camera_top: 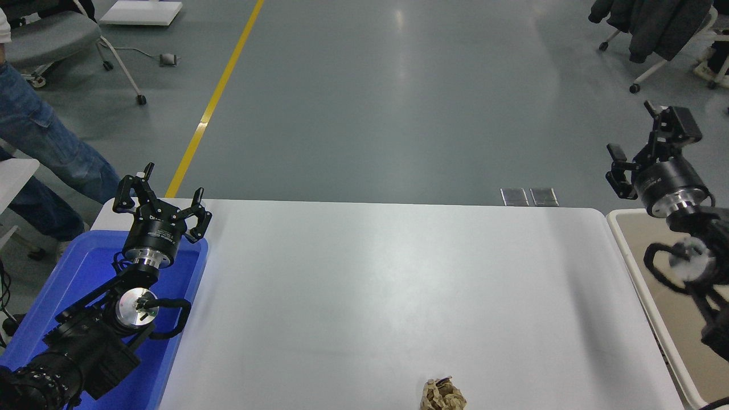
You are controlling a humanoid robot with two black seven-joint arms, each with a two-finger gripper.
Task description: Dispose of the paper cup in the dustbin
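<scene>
Fingers spread on both grippers, left [159, 196] over blue tub [68, 285], right [646, 145] above bin [629, 250] at right edge. Cup unseen. Paper ball [443, 396] on white table [387, 296]; grey floor, yellow line [213, 102].

We see a glossy grey-green floor [410, 102] with a yellow painted line [213, 102], soft overhead light glaring on it. A grey wheeled office chair [51, 40] stands upper left; another chair draped with dark coats [655, 25] upper right.
</scene>
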